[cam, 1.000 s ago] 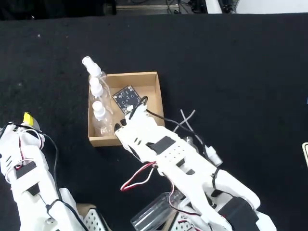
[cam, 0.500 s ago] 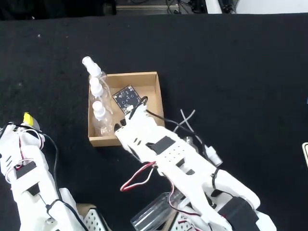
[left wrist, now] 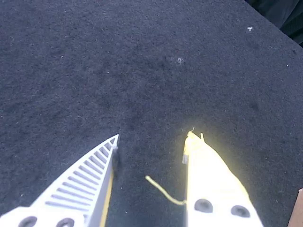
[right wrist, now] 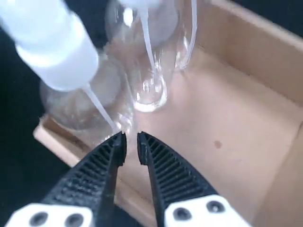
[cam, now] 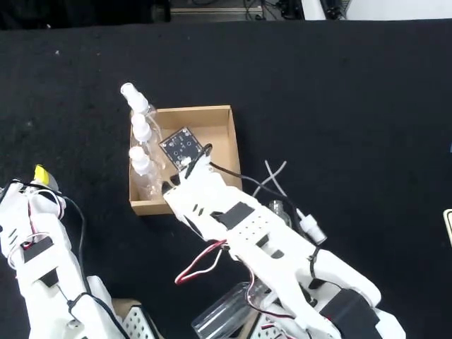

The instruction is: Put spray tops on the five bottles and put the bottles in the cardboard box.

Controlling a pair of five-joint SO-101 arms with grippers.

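Note:
The cardboard box (cam: 212,110) holds three clear bottles with white spray tops (cam: 141,128) along its left wall. My right gripper (right wrist: 131,138) hovers inside the box over the near-left corner, its black fingers shut with only a slit between them and nothing held. Its tips sit right beside the base of the nearest bottle (right wrist: 80,104), with a second bottle (right wrist: 147,28) behind it. My left gripper (left wrist: 151,142) stands open over bare black cloth at the table's left; its yellow fingertip (cam: 41,173) shows in the high view.
A loose spray top (cam: 311,227) with its tube lies right of the right arm, next to a small capless bottle (cam: 278,210). Another clear bottle (cam: 224,313) lies on its side at the front edge. Black cloth (cam: 339,106) covers the table.
My right arm has shifted slightly left toward the bottles, and the nearest bottle's spray top has moved a little left with it. The left arm has kept still.

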